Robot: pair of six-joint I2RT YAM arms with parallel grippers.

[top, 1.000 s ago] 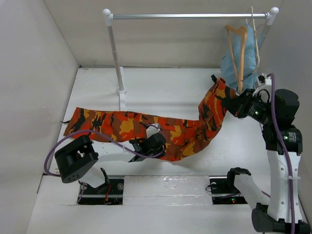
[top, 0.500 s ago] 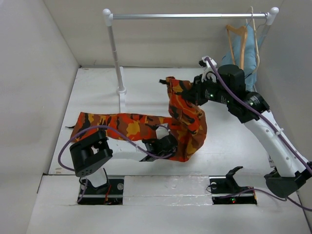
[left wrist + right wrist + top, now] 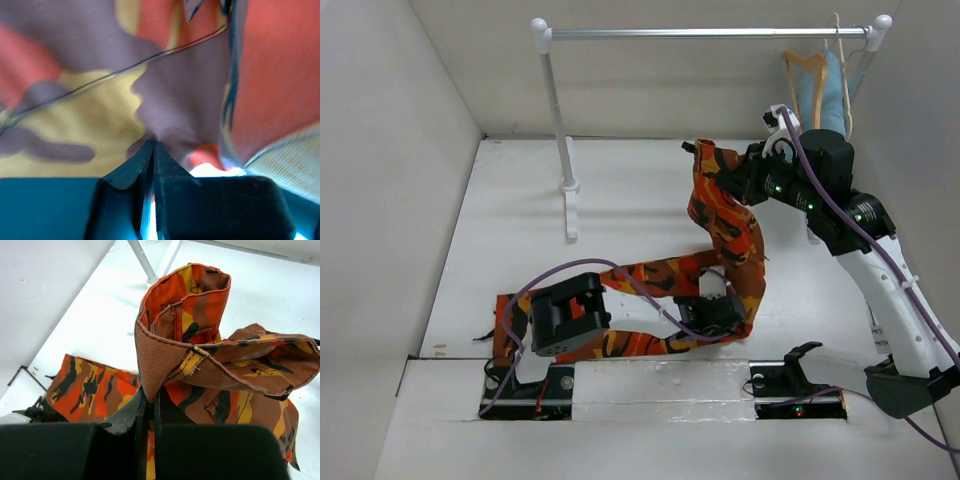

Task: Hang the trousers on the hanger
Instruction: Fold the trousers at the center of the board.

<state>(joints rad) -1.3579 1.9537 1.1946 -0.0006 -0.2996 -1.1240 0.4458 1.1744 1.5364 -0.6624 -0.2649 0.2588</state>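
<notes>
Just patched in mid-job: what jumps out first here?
The camouflage trousers dominate: the right gripper holds the waistband raised, while the left gripper pinches the cloth low at the front. The bare wooden hanger hangs at the right end of the rail, beside a light blue garment.

Right gripper [image 3: 719, 171] pulled the trousers [image 3: 730, 235] waistband toward the rack post [image 3: 558, 120], then back off to the post's right. Left gripper [image 3: 732, 315] slid farther right of the post. Cuff dragged nearer, away from post.

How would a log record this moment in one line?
left gripper: shut on trousers, low | right gripper: shut on trousers, high | hanger: bare, on rail
</notes>
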